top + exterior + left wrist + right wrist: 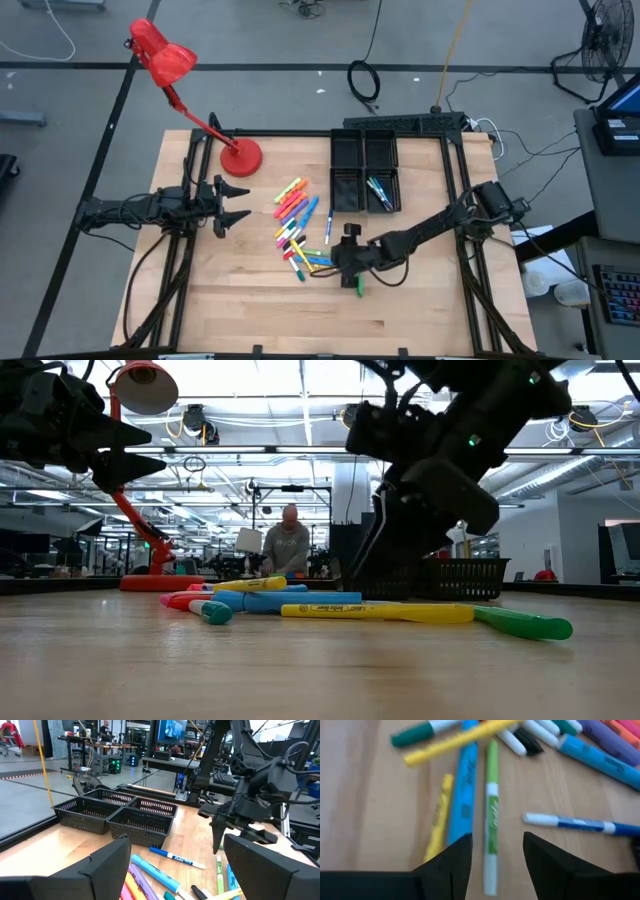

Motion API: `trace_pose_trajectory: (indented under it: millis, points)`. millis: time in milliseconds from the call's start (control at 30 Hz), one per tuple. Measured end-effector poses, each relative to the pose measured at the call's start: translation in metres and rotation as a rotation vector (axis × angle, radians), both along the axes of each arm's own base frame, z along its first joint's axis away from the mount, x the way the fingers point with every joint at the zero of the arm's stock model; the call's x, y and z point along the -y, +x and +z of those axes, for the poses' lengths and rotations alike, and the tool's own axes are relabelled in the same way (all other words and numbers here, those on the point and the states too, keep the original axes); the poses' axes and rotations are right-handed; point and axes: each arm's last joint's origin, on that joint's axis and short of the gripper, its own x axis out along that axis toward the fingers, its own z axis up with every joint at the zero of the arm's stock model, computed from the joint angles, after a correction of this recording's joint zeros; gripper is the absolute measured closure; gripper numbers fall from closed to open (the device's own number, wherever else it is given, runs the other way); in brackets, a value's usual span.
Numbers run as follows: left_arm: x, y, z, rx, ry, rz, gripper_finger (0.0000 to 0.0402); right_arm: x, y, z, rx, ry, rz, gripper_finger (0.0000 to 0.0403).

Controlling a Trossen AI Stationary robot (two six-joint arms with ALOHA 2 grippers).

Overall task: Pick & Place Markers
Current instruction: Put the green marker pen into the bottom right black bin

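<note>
Markers (297, 228) lie in a loose heap on the wooden surface (200, 290), and the right end effector (352, 262) hovers low over the near edge of that heap. Its fingers are spread, with a green marker (491, 815) lying lengthwise in the gap between them and touching neither. A blue marker (462, 795) and a yellow one (439, 817) sit just beside one finger; a blue-and-white marker (580, 824) lies beyond the other.

The step in hand looks like picking the green marker. To do it well, the end effector should come straight down, keep the barrel centred and close across its middle, so that the near finger does not nudge the blue marker alongside. Then it should lift clear before swinging to the black basket tray (365, 172), where a few markers already rest.

The left end effector (232, 203) waits spread on the far side of the heap.

Dark print runs along several barrels, blurred from the right wrist, but the left wrist view shows the brand Expo on the blue-and-white marker.
</note>
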Motion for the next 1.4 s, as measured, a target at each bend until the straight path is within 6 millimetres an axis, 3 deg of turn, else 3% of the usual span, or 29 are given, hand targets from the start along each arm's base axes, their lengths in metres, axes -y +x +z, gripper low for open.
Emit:
trace_pose_trajectory:
  millis: [367, 600, 967, 1400]
  points:
    - [0.0, 0.0, 0.0, 0.0, 0.0, 0.0, 0.0078, 0.007, -0.013, -0.017, -0.05, -0.016, -0.007, 0.0263]
    - [0.0, 0.0, 0.0, 0.0, 0.0, 0.0, 0.0078, 0.007, -0.004, -0.012, 0.028, 0.049, 0.016, 0.0273]
    - [0.0, 0.0, 0.0, 0.0, 0.0, 0.0, 0.0078, 0.017, 0.003, -0.034, -0.006, 0.032, -0.013, 0.0294]
    - [0.0, 0.0, 0.0, 0.0, 0.0, 0.0, 0.0078, 0.024, 0.004, -0.036, -0.034, 0.059, 0.012, 0.0382]
